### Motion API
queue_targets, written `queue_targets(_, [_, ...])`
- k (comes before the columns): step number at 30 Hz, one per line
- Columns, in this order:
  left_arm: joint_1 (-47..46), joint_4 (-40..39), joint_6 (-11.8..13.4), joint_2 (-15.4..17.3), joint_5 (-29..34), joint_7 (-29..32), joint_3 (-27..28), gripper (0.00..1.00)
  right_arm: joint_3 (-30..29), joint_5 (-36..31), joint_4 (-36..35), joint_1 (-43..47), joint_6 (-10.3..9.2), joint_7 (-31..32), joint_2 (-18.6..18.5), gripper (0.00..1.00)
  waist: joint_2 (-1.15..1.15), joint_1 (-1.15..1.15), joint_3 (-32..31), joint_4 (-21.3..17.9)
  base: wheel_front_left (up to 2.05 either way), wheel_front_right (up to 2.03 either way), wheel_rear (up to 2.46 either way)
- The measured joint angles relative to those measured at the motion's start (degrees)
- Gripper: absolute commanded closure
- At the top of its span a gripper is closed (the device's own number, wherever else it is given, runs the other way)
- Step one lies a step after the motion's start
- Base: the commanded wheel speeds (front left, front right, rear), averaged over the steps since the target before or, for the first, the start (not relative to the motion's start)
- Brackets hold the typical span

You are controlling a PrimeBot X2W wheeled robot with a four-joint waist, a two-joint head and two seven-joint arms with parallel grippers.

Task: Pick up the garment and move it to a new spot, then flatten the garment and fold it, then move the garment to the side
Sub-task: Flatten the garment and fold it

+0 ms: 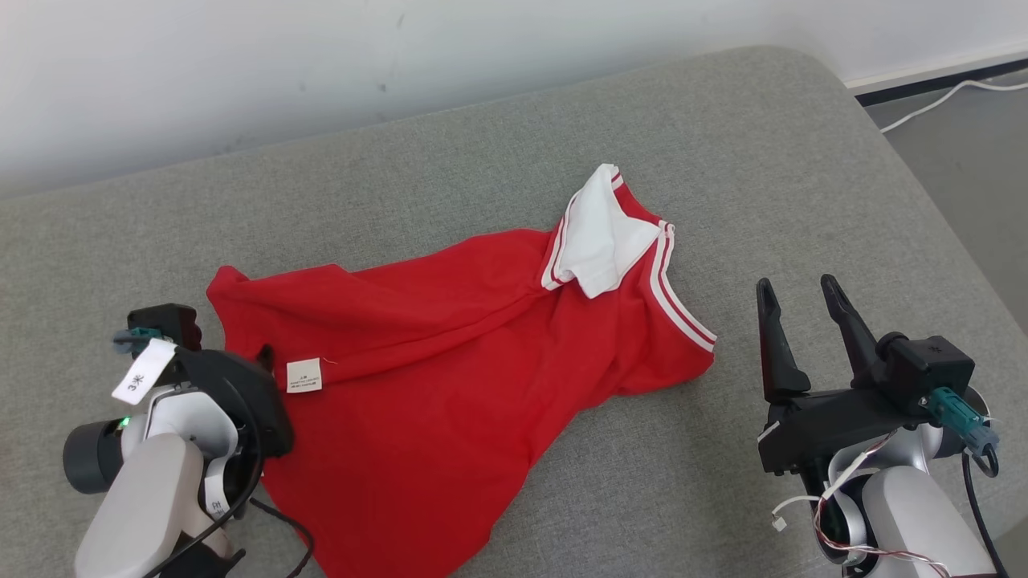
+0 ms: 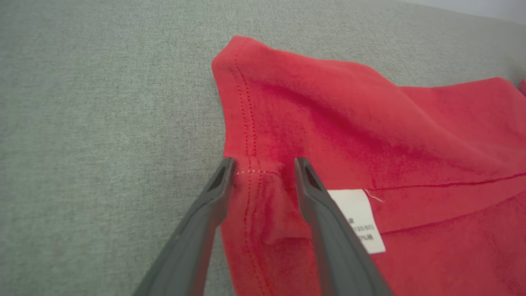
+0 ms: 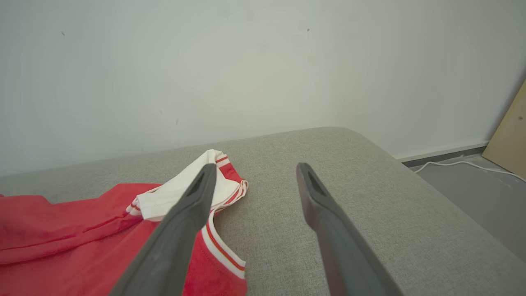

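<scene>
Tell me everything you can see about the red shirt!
The red shirt lies rumpled and creased on the grey cushion, not yet flat. It looks like soft knit cloth, with a white collar, white stripes along the trim and a small white label showing. Its collar end lies farthest from the robot. The left gripper has its open fingers either side of the stitched hem near one corner, fabric between them.
</scene>
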Motion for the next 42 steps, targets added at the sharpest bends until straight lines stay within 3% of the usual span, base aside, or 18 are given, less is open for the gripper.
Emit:
queue_targets(3, [-0.59, 0.73, 0.33, 0.02, 0.46, 0.35, 0.09, 0.35, 0.05, -0.02, -0.59, 0.05, -0.07, 0.05, -0.01, 0.0, 0.0, 0.0, 0.19, -0.02, 0.0, 0.0, 0.0])
queue_targets(10, [-0.8, 2.2, 0.55, 0.03, 1.6, 0.68, 0.14, 0.31, -0.1, -0.3, -1.48, 1.55, -0.57, 0.33, -0.16, 0.0, 0.0, 0.0, 0.13, 0.37, 0.0, 0.0, 0.0])
queue_targets(13, [-0.88, 2.85, 0.56, -0.18, 1.86, 0.93, 0.18, 0.33, -0.34, -0.3, -1.66, 2.27, -0.99, 0.58, -0.31, 0.0, 0.0, 0.0, -0.19, 0.73, 0.0, 0.0, 0.0])
queue_targets(15, [-0.88, 3.27, 0.73, 0.01, 1.87, 1.2, 0.26, 0.6, -0.23, -0.31, -1.88, 2.33, -0.99, 0.66, -0.29, 0.0, 0.0, 0.0, -0.37, 0.91, 0.0, 0.0, 0.0])
queue_targets(17, [-0.88, 3.48, 0.9, 0.01, 1.86, 1.2, 0.27, 1.0, -0.15, -0.38, -2.14, 2.32, -0.99, 1.12, -0.29, 0.0, 0.0, 0.0, -0.49, 1.01, 0.0, 0.0, 0.0])
queue_targets(25, [-0.9, 3.88, 0.96, -1.47, 1.8, 1.46, -0.07, 1.0, 1.56, -1.19, -0.81, 1.8, -0.38, 4.24, -1.38, 0.0, 0.0, 0.0, -0.59, 1.18, 0.0, 0.0, 0.0])
queue_targets(32, [-2.83, 3.42, 0.97, -1.54, 1.85, 1.63, -0.55, 1.0, 3.13, 0.23, 5.88, -8.11, 4.16, 12.32, -3.71, 0.0, 0.0, 0.0, 0.78, 1.19, 0.0, 0.0, 0.0])
queue_targets(42, [-6.98, 3.14, 0.66, -4.13, 2.47, 2.11, -3.23, 1.0, 3.88, 2.78, 22.62, -24.78, 8.09, 23.43, -5.13, 0.0, 0.0, 0.0, 3.2, 4.88, 0.0, 0.0, 0.0])
